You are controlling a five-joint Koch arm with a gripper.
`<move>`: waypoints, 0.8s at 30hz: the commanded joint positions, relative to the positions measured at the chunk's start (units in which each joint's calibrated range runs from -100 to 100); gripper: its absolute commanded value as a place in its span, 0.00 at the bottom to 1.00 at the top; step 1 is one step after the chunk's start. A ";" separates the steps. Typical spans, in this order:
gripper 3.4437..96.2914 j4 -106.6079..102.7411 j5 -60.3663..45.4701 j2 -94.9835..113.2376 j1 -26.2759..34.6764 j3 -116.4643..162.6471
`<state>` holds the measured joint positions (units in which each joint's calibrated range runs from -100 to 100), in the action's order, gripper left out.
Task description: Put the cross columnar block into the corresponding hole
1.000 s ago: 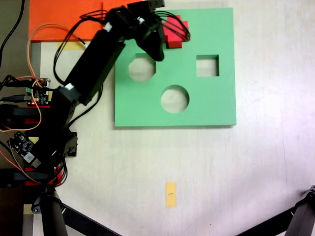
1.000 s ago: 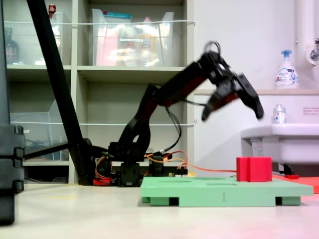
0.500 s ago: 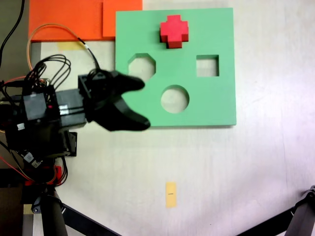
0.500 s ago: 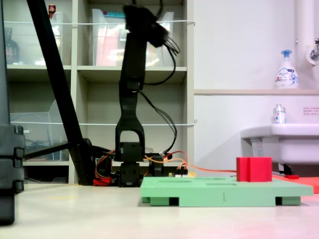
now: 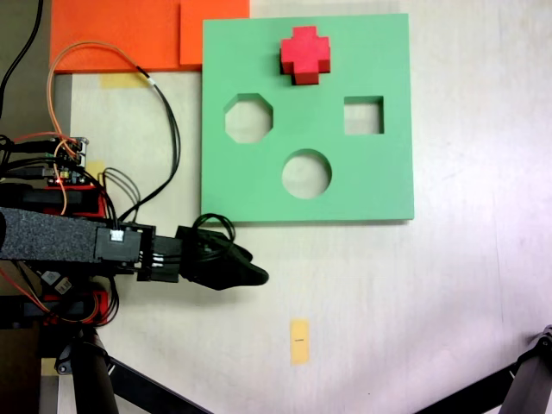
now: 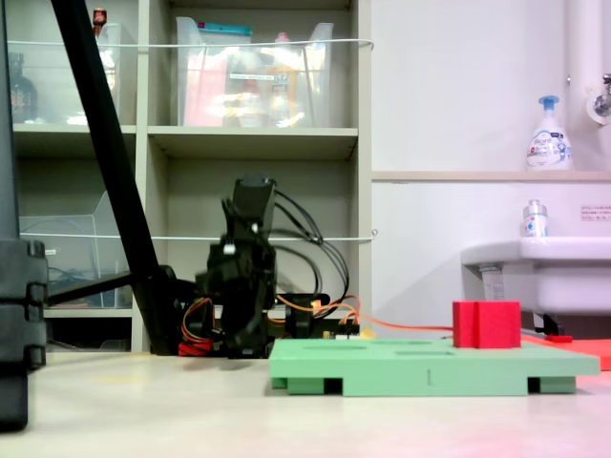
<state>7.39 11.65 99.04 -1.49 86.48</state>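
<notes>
Your cross columnar block [image 5: 304,54] stands in the corresponding hole, at the far edge of the green board [image 5: 379,177] in the first exterior view. The second exterior view shows it rising above the board. Your gripper [image 5: 246,272] lies off the board's near-left corner, jaws together, holding nothing.

Red cross block seated in the green board

The cross columnar block [image 5: 304,55], bright red and plus-shaped, stands upright in the corresponding hole [image 5: 306,76] at the board's upper middle in the first exterior view; in the second exterior view it rises above the board [image 6: 486,324] at lower right.
</notes>
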 commanded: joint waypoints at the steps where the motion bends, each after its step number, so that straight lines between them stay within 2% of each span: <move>1: 0.47 8.35 -2.39 0.96 1.66 10.93; 4: 0.47 9.12 -6.45 0.96 1.81 13.52; 9: 0.49 -7.15 -7.77 0.96 1.76 13.52; 24: 0.49 -6.57 -7.62 0.96 1.51 13.52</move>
<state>6.71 4.47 99.45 0.02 98.82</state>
